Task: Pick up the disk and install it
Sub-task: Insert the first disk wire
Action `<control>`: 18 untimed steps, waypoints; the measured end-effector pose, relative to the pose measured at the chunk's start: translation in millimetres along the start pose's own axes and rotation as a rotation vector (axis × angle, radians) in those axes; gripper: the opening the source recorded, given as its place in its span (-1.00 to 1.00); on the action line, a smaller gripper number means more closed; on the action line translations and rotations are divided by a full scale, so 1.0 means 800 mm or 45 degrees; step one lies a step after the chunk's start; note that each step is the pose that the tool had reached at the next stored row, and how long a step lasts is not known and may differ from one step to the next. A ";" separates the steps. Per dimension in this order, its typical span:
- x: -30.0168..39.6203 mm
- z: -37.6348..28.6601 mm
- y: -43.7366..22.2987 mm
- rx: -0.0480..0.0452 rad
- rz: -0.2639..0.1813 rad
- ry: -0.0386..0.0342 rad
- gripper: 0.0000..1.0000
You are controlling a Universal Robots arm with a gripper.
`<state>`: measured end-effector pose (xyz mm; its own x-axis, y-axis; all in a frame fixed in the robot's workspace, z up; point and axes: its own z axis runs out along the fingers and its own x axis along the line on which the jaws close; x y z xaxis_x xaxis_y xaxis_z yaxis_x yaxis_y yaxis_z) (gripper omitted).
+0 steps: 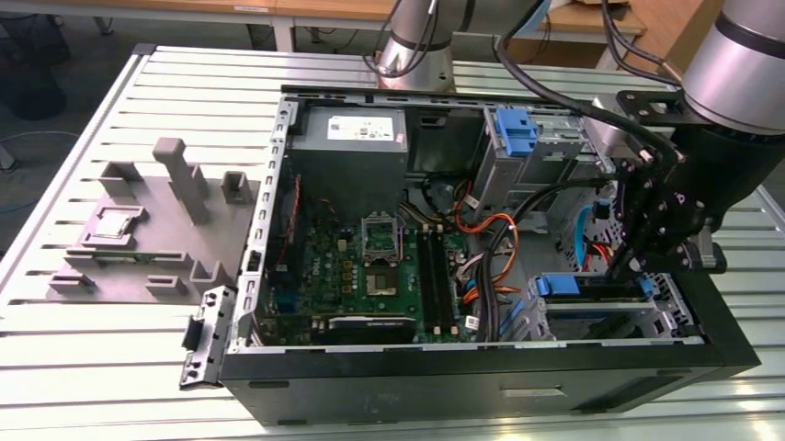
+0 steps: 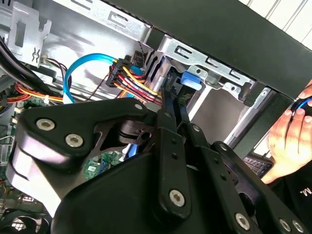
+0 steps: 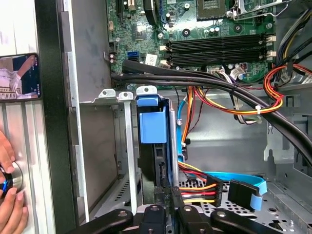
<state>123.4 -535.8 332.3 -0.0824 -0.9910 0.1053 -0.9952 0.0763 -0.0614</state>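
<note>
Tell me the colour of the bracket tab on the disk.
Blue, clearest on the disk in the first wrist view.

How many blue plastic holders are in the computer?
2. One blue holder is in the drive cage near the arm's base; a second holder is in the lower cage beside the gripper. Others may hide behind the arm.

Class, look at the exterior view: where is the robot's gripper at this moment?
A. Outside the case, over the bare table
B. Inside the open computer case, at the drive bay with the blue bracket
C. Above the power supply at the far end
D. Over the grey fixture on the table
B: in the exterior view the gripper reaches down into the open computer case, right at the drive bay holding the blue bracket.
</note>
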 end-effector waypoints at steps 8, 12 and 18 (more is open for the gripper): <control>0.0003 0.0004 -0.0001 0.000 0.000 -0.0050 -0.67; 0.0005 -0.0016 -0.0002 0.000 0.000 -0.0051 -0.67; 0.0025 -0.0009 -0.0003 0.000 -0.008 -0.0054 -0.67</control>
<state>123.5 -537.7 333.2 -0.0760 -0.9919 0.1015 -0.9957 0.0701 -0.0611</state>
